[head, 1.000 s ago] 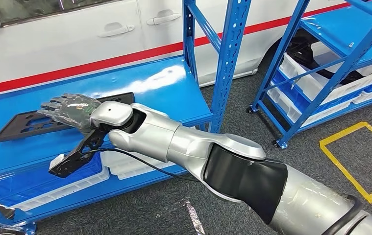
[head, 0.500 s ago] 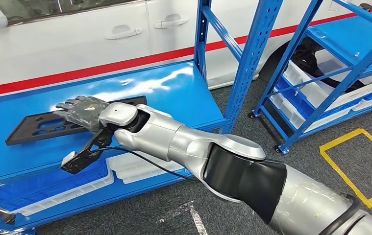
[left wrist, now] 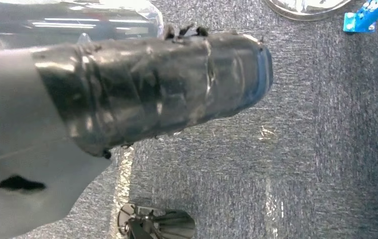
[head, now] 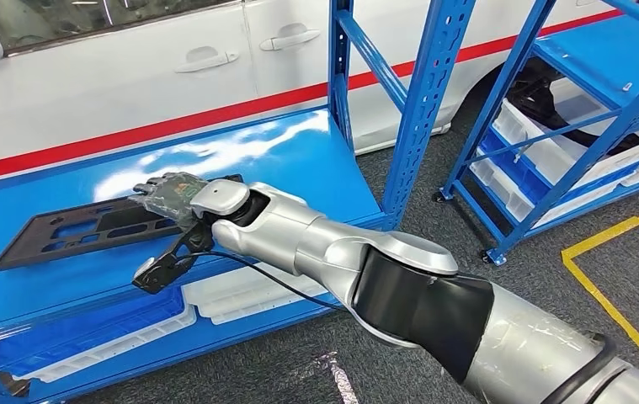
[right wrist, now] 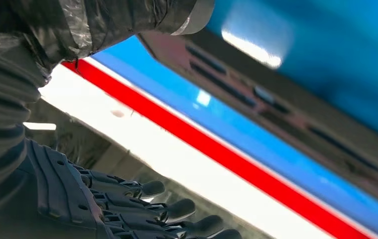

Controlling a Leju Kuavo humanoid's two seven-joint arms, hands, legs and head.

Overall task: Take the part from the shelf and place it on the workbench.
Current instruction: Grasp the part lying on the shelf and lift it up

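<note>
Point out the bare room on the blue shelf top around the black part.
Shelf top is bare between the black part and the blue upright, also behind the part. Crowded at the part's near end, where the right hand sits.

Car workshop: blue racks [head: 423, 101], car [head: 173, 76].

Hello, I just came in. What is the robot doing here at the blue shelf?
The robot reaches its right hand over the right end of a flat black part that lies on the blue shelf. The right wrist view shows the fingers spread with nothing between them, so the part does not look gripped yet. It lies flat on the shelf, not lifted. The left hand hangs over the grey floor. A white car stands behind the shelf.
</note>
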